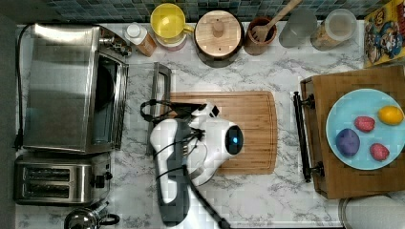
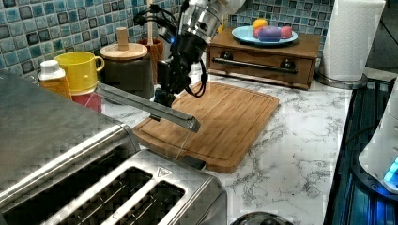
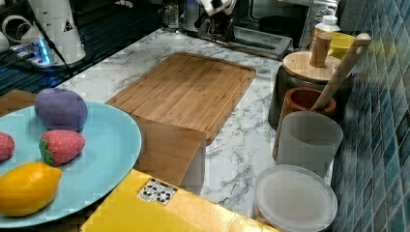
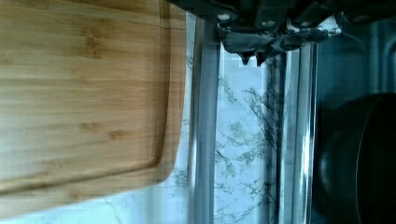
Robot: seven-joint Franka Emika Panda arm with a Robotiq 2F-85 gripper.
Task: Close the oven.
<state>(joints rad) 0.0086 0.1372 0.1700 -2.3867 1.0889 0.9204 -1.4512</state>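
Observation:
The oven point(image 1: 59, 86) is a large steel box at the top view's left, with a dark interior point(image 4: 359, 158). Its glass door point(image 4: 247, 140) lies open and flat, marble showing through it. The long metal bar handle point(image 2: 150, 107) runs along the door's outer edge, beside the cutting board. My gripper point(image 2: 164, 97) hangs just above the handle, fingertips point(image 4: 243, 55) close together and holding nothing. In the right view the gripper point(image 3: 217, 23) stands over the open door point(image 3: 258, 41) at the far end of the counter.
A wooden cutting board point(image 1: 239, 129) lies beside the door. A two-slot toaster point(image 1: 52, 183) sits next to the oven. Jars, a yellow mug point(image 1: 167, 21) and a utensil pot point(image 1: 260, 33) line the tiled wall. A wooden drawer box point(image 1: 348, 186) carries a blue plate of fruit.

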